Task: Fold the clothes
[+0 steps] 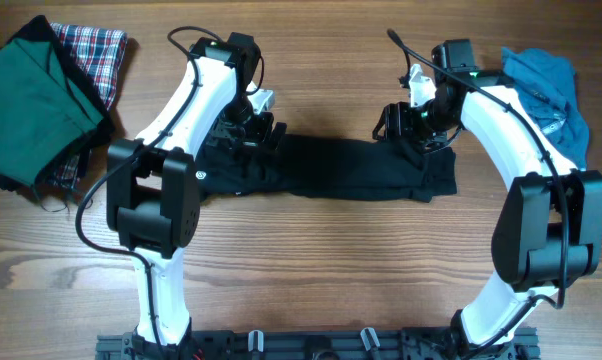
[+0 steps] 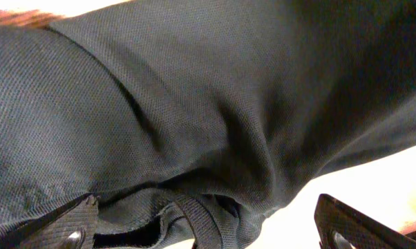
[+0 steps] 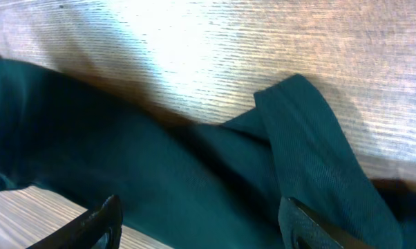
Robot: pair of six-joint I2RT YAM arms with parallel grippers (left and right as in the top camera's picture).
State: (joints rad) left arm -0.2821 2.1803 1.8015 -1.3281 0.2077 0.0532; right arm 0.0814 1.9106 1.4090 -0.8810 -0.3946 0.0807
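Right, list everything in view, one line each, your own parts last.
black shirt: one, black, folded into a long strip across the table's middle
blue garment: one, blue, crumpled at the far right
green garment: one, dark green, far left, lying on the plaid cloth
plaid cloth: one, red, white and blue check, far left
table: one, brown wood
base rail: one, black, near edge
left arm: one, white and black
right arm: one, white and black
left gripper: one, black, open over the shirt
right gripper: one, black, open
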